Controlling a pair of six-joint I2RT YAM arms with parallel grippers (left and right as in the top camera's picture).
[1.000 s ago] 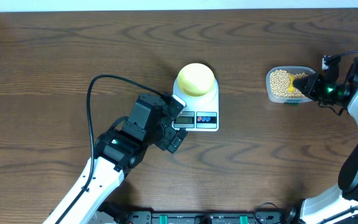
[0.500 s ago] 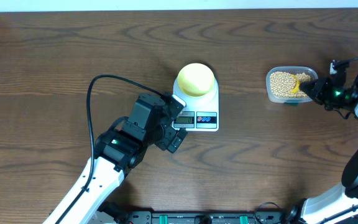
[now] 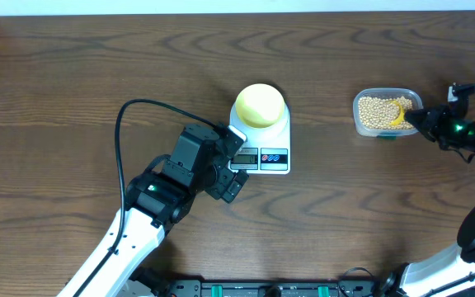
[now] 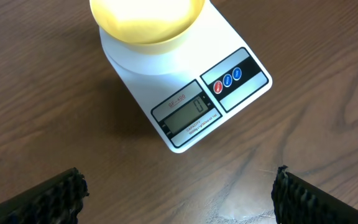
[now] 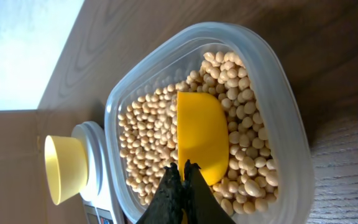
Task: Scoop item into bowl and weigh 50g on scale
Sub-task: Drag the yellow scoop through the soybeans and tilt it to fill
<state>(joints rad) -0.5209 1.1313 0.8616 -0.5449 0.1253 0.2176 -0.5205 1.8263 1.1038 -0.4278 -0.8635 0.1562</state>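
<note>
The table (image 3: 72, 82) is evenly lit w/ soft shadows; the bowl (image 4: 146, 18) is washed out by glare, the right gripper (image 5: 181, 169) blurred.

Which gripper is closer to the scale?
Left. The left gripper is open beside the scale's display end; the right gripper is away at the tub, shut on the scoop.

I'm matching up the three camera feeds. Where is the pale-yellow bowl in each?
Overhead: bowl just above centre, on the scale.
Left wrist: bowl at the top edge, left of centre, partly cropped.
Right wrist: bowl lower left, seen side-on, beyond the clear tub.
Shared landmark: the scale under the bowl, in all three.
</note>
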